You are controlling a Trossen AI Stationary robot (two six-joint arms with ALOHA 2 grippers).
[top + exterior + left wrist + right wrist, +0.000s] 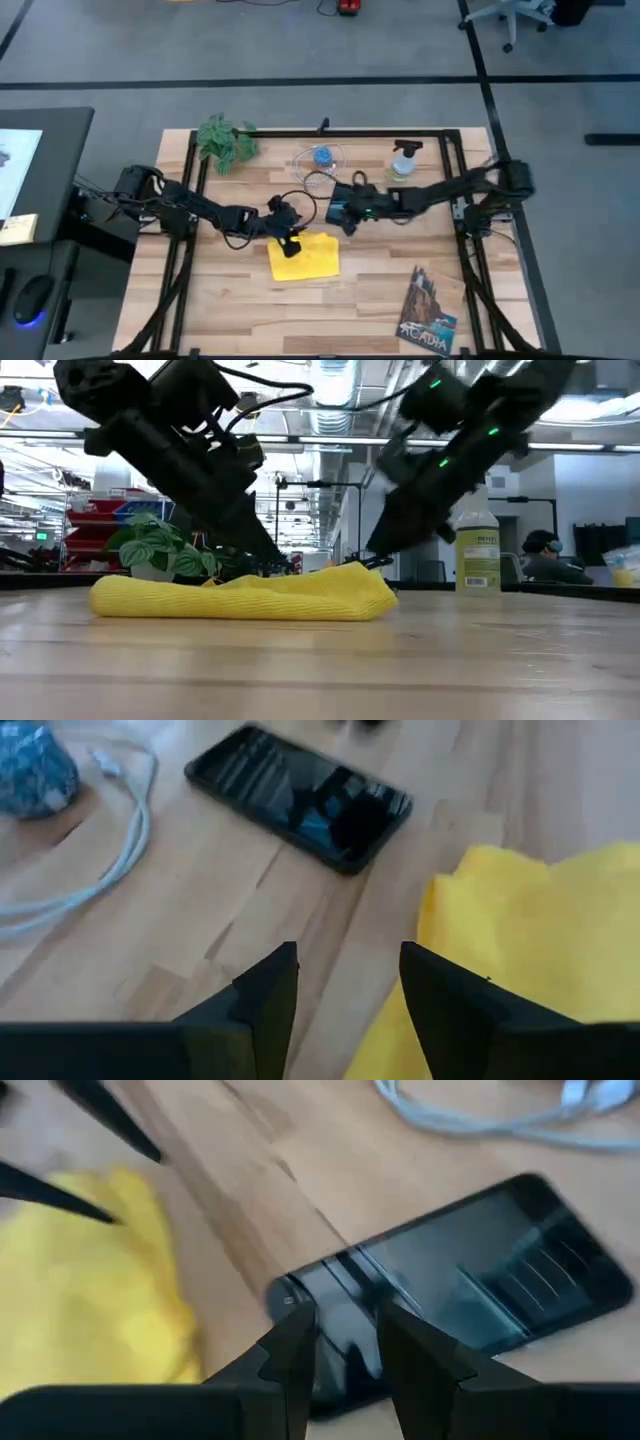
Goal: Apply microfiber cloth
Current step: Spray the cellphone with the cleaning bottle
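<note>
Nearest on the counter, the microfiber cloth lies rumpled and free. Just behind it, the left hand hangs over its edge, fingers apart, gripping nothing. Further back, the right hand hovers over the black smartphone, fingers narrowly parted.

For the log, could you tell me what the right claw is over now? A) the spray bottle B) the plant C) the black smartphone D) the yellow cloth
C: the right wrist view shows the right claw over the end of the black smartphone, with the microfiber cloth off to one side.
</note>
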